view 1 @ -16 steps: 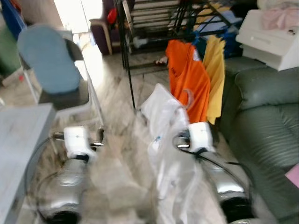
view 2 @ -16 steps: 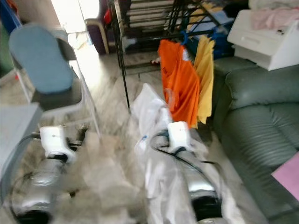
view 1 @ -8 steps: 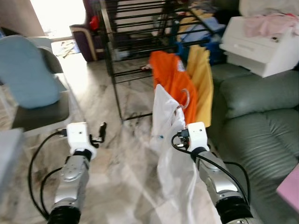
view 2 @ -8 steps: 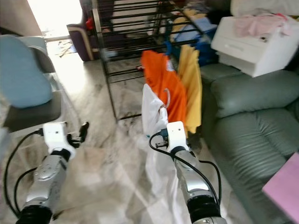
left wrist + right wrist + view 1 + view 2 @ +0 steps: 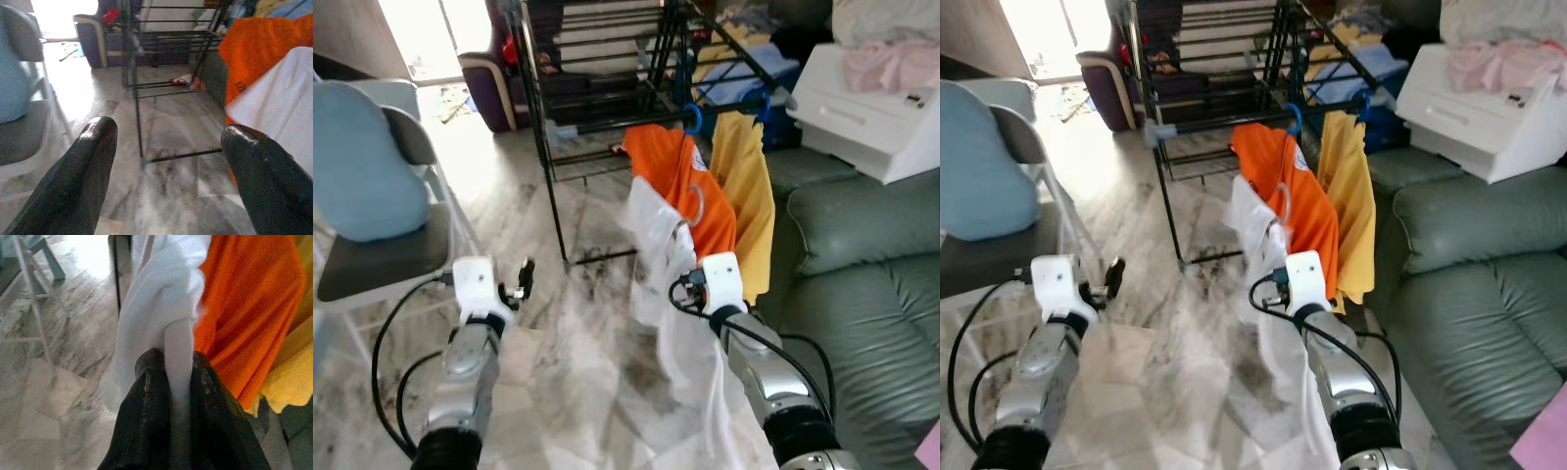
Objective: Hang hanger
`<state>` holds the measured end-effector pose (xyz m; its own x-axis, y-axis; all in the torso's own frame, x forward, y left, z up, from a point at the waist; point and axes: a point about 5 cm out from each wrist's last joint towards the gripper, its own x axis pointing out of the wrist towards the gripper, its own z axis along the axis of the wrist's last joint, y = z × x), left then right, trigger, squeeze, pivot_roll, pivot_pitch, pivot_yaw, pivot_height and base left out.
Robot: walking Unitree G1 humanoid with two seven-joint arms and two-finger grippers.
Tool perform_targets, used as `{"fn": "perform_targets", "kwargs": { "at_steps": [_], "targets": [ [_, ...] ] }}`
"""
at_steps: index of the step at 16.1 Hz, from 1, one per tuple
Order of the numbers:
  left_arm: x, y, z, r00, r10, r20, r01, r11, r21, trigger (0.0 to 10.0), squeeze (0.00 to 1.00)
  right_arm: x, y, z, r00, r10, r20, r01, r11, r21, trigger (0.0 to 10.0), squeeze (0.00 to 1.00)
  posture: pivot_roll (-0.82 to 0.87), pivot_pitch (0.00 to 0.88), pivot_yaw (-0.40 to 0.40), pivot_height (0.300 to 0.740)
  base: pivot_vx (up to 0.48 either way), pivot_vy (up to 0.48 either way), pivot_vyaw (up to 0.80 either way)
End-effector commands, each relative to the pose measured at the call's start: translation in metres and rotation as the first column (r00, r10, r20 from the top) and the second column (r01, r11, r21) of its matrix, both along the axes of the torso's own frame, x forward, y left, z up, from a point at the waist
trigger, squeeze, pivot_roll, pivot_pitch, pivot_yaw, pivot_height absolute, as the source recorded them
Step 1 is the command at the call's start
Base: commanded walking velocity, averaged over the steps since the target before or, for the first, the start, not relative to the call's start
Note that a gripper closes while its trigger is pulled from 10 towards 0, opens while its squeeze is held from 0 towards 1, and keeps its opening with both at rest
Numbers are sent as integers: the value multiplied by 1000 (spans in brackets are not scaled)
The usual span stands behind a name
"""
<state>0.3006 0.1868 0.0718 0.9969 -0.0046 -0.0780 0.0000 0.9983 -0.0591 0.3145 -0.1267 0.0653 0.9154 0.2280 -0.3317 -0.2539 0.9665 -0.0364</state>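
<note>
1. Blue-cushioned chair [image 5: 372,186] stands at the far left, one of it, well apart from the work.
2. Next comes the left gripper [image 5: 524,277], low over the marble floor [image 5: 587,343]; in its wrist view the two black fingers [image 5: 78,181] stand wide apart with nothing between them.
3. Black drying rack [image 5: 597,117] rises in the middle, a single frame. From its near rail two garments hang: one orange shirt [image 5: 690,191] on a blue hook [image 5: 692,119], and one yellow shirt [image 5: 749,196] just beside it.
4. One hanger [image 5: 690,211], pale and curved at its hook, carries one white garment [image 5: 680,294]. It is held upright just in front of the orange shirt, its hook pointing up toward the rail above and beyond.
5. Holding it from below, the right gripper [image 5: 178,382] has its fingers clamped on the hanger's pale stem. This arm is plainly the nearer one to the rail; the move looks to be level and forward.
6. One green sofa [image 5: 871,294] fills the right side.
</note>
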Motion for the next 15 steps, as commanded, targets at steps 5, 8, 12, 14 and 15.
{"fn": "perform_targets", "kwargs": {
  "at_steps": [5,8,12,14,15],
  "targets": [
    [1,-4,-3,1000,-3,-24,4,1000,5,10000,0,5,-3,8,1000,-3,27,2,1000,15,10000,0,-100,0,21,740,319,358,423],
    [2,-5,-3,1000,-13,-25,14,998,66,10000,0,5,-3,8,1000,-1,24,1,1000,14,10000,0,-100,0,20,740,404,130,0],
    [2,-5,-5,999,-11,-46,14,998,53,10000,0,6,-3,9,1000,-5,30,5,1000,4,10000,0,-100,0,24,740,480,0,198],
    [3,-7,-5,999,-15,-48,18,998,57,10000,0,7,-3,10,999,-14,37,13,1000,17,10000,0,-99,0,24,740,480,0,800],
    [3,-8,-6,999,-18,-49,21,998,59,10000,0,7,-3,10,999,-19,33,18,1000,24,10000,0,-99,0,24,740,480,0,0]
  ]
}}
